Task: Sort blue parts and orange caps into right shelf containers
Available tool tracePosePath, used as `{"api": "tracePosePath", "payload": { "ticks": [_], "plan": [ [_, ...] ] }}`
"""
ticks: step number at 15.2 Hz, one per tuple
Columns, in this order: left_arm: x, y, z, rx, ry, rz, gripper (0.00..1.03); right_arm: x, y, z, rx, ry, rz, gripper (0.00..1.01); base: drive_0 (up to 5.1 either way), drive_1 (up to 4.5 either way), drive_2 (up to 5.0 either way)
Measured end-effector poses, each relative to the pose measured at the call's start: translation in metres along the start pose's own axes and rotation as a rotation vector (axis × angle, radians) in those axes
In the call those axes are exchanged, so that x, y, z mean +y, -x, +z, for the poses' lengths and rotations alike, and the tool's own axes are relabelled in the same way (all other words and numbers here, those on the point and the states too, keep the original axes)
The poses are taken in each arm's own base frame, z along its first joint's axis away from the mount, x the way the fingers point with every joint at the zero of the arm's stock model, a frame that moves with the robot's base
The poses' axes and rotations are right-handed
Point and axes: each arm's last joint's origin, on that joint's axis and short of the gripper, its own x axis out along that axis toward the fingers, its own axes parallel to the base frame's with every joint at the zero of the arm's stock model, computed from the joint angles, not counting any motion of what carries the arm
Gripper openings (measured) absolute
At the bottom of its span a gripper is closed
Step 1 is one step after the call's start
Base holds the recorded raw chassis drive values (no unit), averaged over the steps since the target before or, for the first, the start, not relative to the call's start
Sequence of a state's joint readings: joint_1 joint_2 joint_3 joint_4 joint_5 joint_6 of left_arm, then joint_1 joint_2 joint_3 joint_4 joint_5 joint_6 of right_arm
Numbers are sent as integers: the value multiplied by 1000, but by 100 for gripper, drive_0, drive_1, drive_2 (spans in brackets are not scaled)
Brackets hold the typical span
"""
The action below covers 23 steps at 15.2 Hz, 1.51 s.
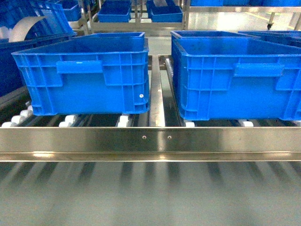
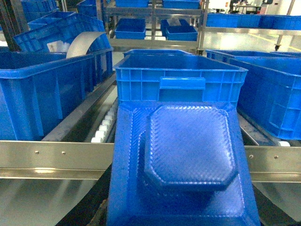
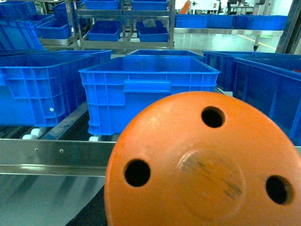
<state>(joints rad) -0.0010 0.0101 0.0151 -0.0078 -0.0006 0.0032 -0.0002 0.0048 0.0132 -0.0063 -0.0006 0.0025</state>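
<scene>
While two big blue crates sit side by side on the roller shelf, the left crate and the right crate stand just apart, a steel divider rail between them and a steel front rail before both. Close under the left wrist camera lies a blue part with a raised octagonal centre. Filling the right wrist view is an orange cap with three holes. Each gripper is partly open, most likely holding a thing.

Orange cap (blue crates)
</scene>
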Motion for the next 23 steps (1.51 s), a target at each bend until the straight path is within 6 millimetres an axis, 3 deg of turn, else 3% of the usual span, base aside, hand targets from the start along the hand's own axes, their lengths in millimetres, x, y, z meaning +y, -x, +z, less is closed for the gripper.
{"api": "tracePosePath", "payload": {
  "ticks": [3, 13, 23],
  "plan": [
    [0, 0, 0, 0, 0, 0, 43, 0, 0, 0, 0, 0, 0, 44, 0, 0, 0],
    [0, 0, 0, 1, 0, -1, 43, 0, 0, 0, 0, 0, 0, 44, -6, 427, -440],
    [0, 0, 0, 0, 0, 0, 43, 0, 0, 0, 0, 0, 0, 44, 0, 0, 0]
  ]
}}
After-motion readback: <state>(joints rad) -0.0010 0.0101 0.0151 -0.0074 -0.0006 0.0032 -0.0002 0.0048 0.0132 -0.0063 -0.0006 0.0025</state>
